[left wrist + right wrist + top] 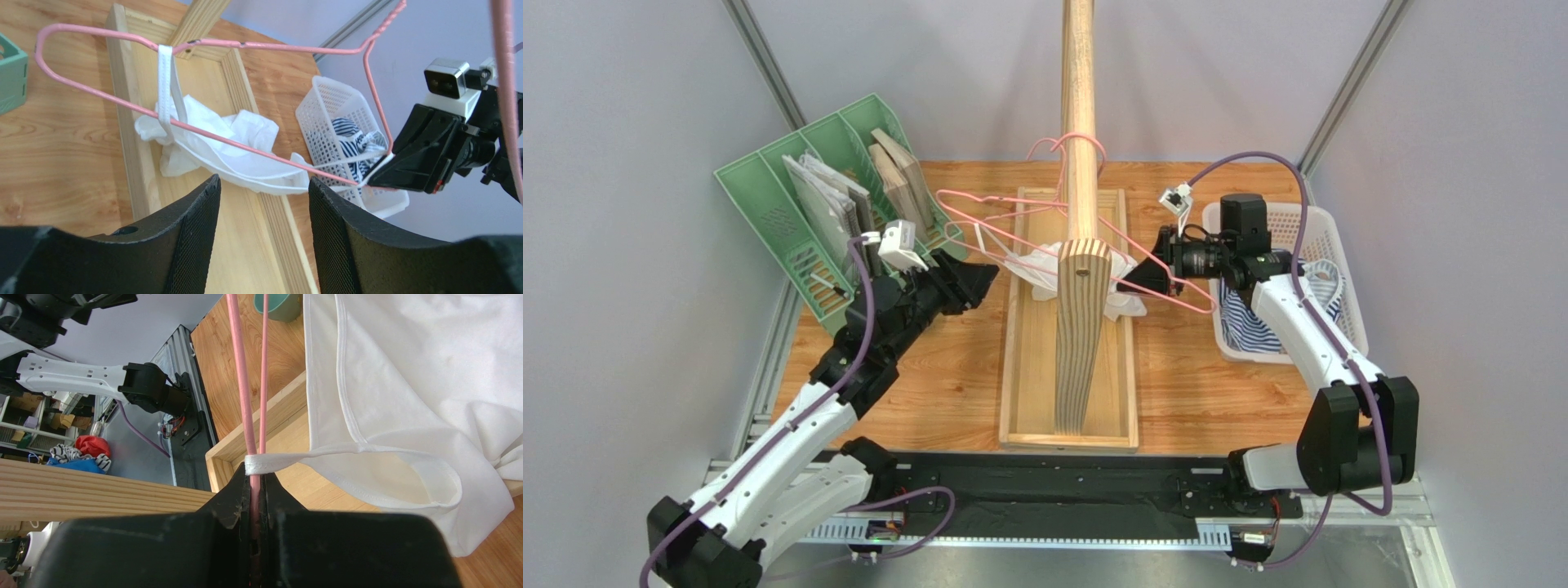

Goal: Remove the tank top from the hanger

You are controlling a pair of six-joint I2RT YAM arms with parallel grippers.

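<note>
Tank top [1041, 272] partly behind post [1081, 306], hanger [240, 373] corner buried in right jaws

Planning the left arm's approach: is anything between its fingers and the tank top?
Nothing separate. The open left gripper faces the tank top; only the pink hanger's lower wire crosses the cloth, its far corner pinched by the right gripper.
</note>
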